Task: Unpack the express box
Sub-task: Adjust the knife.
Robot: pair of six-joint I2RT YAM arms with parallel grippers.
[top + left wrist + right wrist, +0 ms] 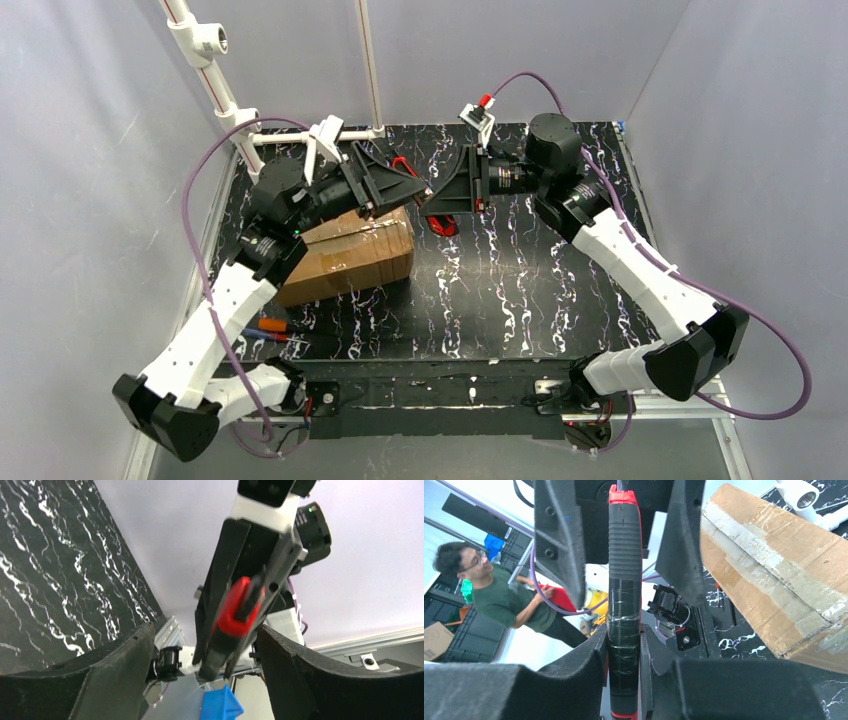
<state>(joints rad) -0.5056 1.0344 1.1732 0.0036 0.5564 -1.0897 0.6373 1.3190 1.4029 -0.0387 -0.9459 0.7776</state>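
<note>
Express box (pixel 350 255): brown cardboard, glossy taped seams.

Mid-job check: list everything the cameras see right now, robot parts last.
box: one, brown cardboard with glossy tape, left half of the table, below the left wrist.
tool: one, black grip with red ends, held up between the two grippers; probably a cutter.
small item: one, orange and dark, near-left of the table; too small to identify.
pipe frame: one, white, far-left corner.
table: one, black with white veins.
person: one, green shirt, background of the right wrist view.
left gripper: one, black, open around the tool's end.
right gripper: one, black, shut on the tool.
</note>
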